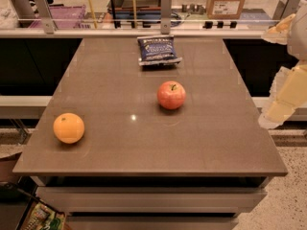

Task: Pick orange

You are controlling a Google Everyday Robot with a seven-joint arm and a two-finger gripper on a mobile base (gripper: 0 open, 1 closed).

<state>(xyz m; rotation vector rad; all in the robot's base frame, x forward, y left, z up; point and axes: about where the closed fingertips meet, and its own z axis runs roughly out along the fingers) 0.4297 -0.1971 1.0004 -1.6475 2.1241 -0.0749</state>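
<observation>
The orange [68, 127] is round, smooth and yellow-orange. It sits on the brown table [144, 147] near the front left corner. A red apple [171, 95] with a stem dimple sits near the table's middle, to the right of and behind the orange. My gripper [280, 102] hangs at the right edge of the view, beyond the table's right side. It is far from the orange and holds nothing.
A dark blue snack bag [157, 50] lies at the back middle of the table. A glass rail with metal posts [166, 8] runs behind the table. Boxes [228, 1] and shelves stand beyond it. The floor shows at the right.
</observation>
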